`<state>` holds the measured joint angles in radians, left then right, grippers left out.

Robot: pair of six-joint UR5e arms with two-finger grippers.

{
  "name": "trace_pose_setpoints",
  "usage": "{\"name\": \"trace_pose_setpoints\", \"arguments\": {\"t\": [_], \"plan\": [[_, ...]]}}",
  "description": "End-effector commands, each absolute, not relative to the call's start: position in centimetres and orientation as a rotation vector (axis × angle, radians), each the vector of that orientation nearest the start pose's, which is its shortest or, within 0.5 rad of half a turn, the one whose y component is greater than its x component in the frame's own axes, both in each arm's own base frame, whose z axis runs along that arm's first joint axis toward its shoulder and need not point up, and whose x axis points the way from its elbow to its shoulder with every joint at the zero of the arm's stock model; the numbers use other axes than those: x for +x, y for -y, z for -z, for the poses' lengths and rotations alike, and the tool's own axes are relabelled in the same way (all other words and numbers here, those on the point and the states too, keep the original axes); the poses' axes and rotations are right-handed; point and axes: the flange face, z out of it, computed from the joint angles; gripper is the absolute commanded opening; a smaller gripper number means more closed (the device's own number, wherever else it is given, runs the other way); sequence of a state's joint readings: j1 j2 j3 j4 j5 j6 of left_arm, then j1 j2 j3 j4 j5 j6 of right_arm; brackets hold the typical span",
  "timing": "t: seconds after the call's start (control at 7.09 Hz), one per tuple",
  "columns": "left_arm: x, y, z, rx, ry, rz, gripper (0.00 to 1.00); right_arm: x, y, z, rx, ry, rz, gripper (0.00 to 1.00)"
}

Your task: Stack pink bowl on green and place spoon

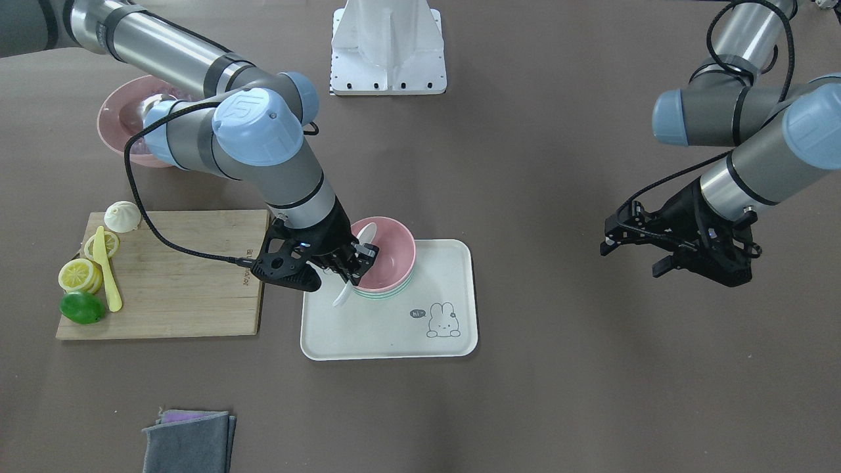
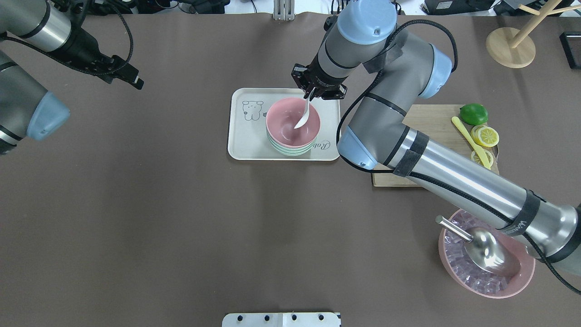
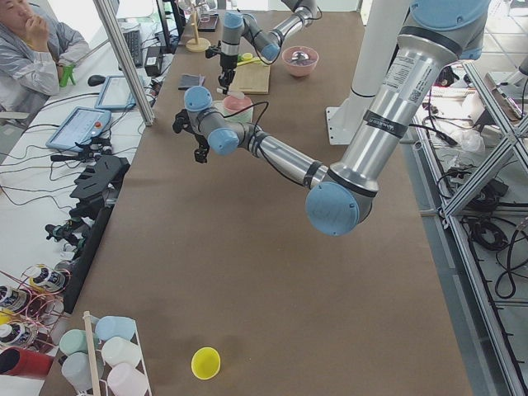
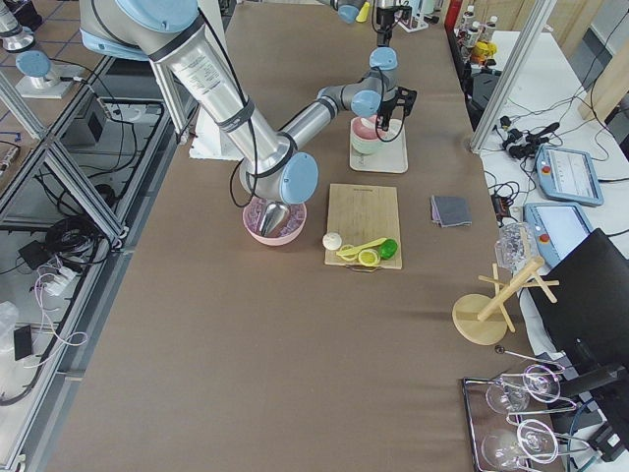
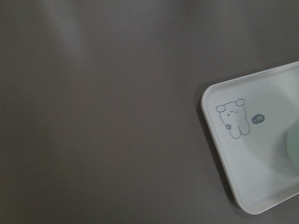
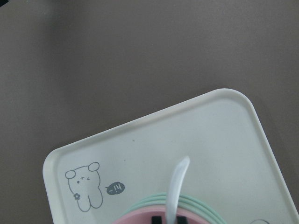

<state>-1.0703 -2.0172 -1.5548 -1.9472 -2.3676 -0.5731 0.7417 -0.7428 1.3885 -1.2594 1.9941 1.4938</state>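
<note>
The pink bowl (image 2: 283, 129) sits nested on the green bowl (image 2: 290, 151) on the tray (image 2: 245, 141), so stacking looks done; the right gripper (image 1: 358, 263) is clamped on the spoon (image 2: 303, 119) mid-handle, at the bowl's far rim, with the spoon's head down inside the pink bowl and the handle's end out over the tray. To finish well, I would lower until the head rests on the bowl's floor and the handle leans on the rim; then part the fingers slowly and lift straight up, so nothing tips. The left gripper (image 1: 631, 257) hangs well apart, its fingers spread and empty.
</note>
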Motion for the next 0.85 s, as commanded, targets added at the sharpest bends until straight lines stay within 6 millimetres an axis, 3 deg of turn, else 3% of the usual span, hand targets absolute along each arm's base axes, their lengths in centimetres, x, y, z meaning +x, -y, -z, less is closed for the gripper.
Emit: {"name": "trace_pose_setpoints", "arguments": {"t": [0.0, 0.14, 0.28, 0.42, 0.56, 0.71], "plan": [[26.0, 60.7, -37.0, 0.262, -1.023, -0.251, 0.97, -46.0, 58.5, -21.5, 0.023, 1.018, -0.413, 1.00], [24.4, 62.1, -39.0, 0.250, -0.998, -0.212, 0.97, -38.4, 59.3, -27.1, 0.041, 1.004, -0.337, 1.00], [19.8, 64.1, -42.1, 0.284, -0.947, -0.223, 0.97, -27.7, 60.9, -35.8, 0.043, 0.986, -0.219, 1.00], [14.3, 65.9, -47.3, 0.317, -0.885, -0.275, 0.97, -17.3, 62.2, -44.2, 0.109, 0.942, -0.096, 1.00], [10.4, 66.8, -50.2, 0.339, -0.849, -0.303, 0.97, -10.0, 64.1, -50.4, 0.120, 0.935, -0.048, 1.00], [7.0, 65.3, -54.0, 0.327, -0.834, -0.280, 0.97, -4.5, 64.3, -55.9, 0.136, 0.912, -0.008, 1.00]]}}
